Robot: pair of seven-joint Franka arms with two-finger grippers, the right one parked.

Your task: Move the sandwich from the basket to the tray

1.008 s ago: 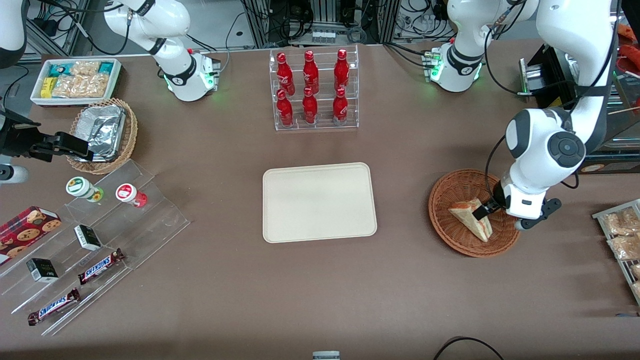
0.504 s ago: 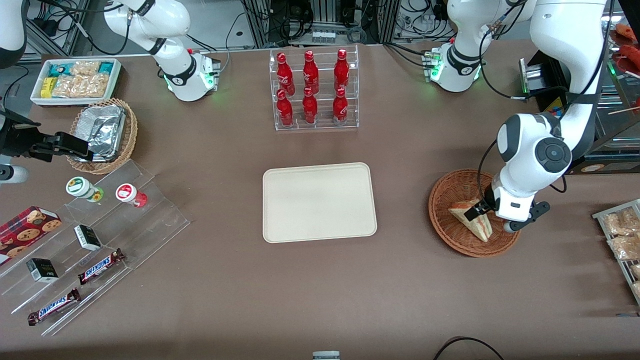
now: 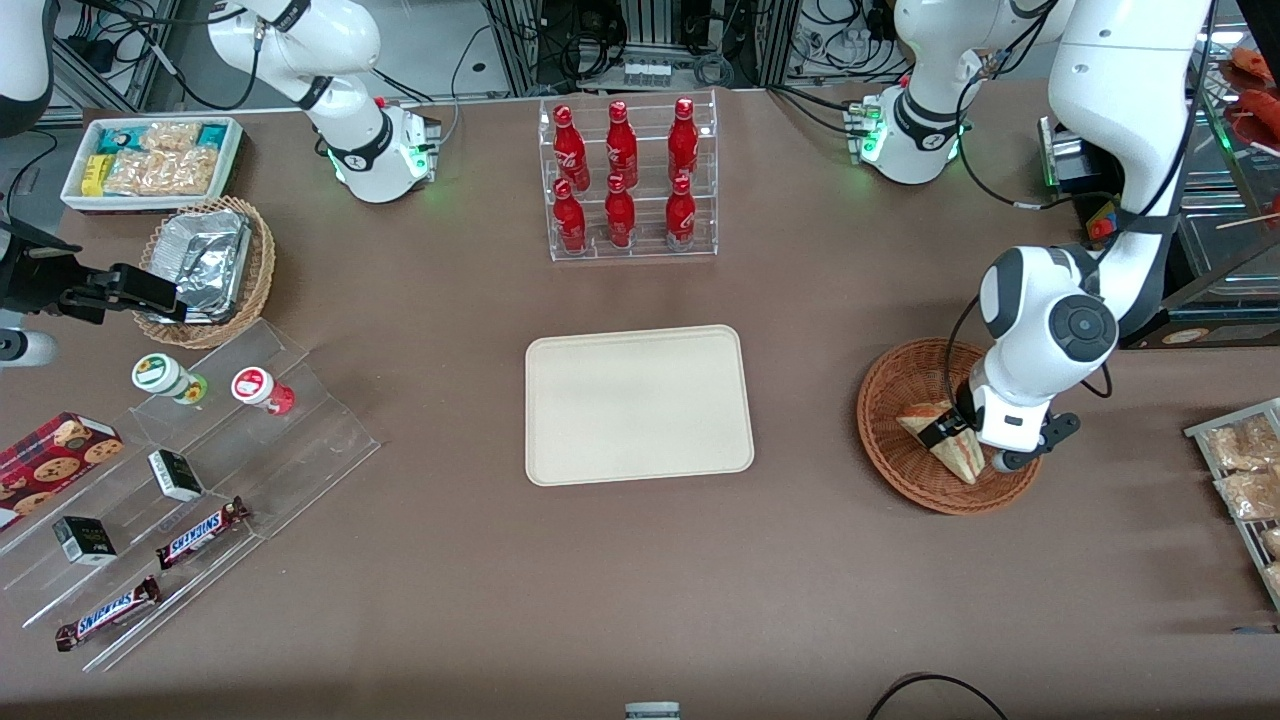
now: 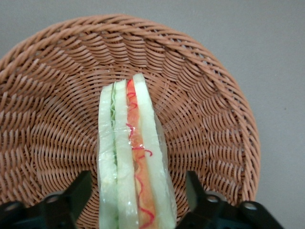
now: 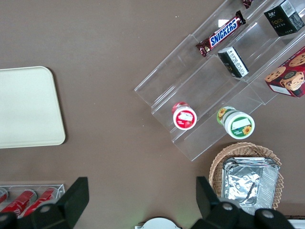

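1. The gripper (image 3: pixel 948 432) of the working left arm is above the basket (image 3: pixel 890 400), which sits on the brown table (image 3: pixel 640 560) toward the working arm's end.
2. In the wrist view the gripper (image 4: pixel 136 193) has its 2 fingers (image 4: pixel 78 188) spread wide, 1 on each flat side of the sandwich (image 4: pixel 131 157), with a clear gap between each finger and the bread; it is not holding anything.
3. The sandwich (image 3: pixel 945 440) stands on edge in the basket (image 4: pixel 209 95), its cut face turned up so that the white bread, green layer and red-orange layer show as stripes. It appears to be wrapped in clear film.
4. From the front, the sandwich lies in the part of the basket nearer the camera, with its point toward the camera.
5. The tray (image 3: pixel 560 360) lies flat in the middle of the table, well apart from the basket, and nothing is on it.
6. Farther from the front camera than the tray stands a clear rack (image 3: pixel 630 250) with 6 red bottles (image 3: pixel 620 150) in 2 rows of 3.
7. Toward the parked arm's end are a tan wicker basket with foil (image 3: pixel 205 265), a white bin of snack packets (image 3: pixel 150 165) and a clear stepped display (image 3: pixel 300 440) with 2 Snickers bars (image 3: pixel 200 532).
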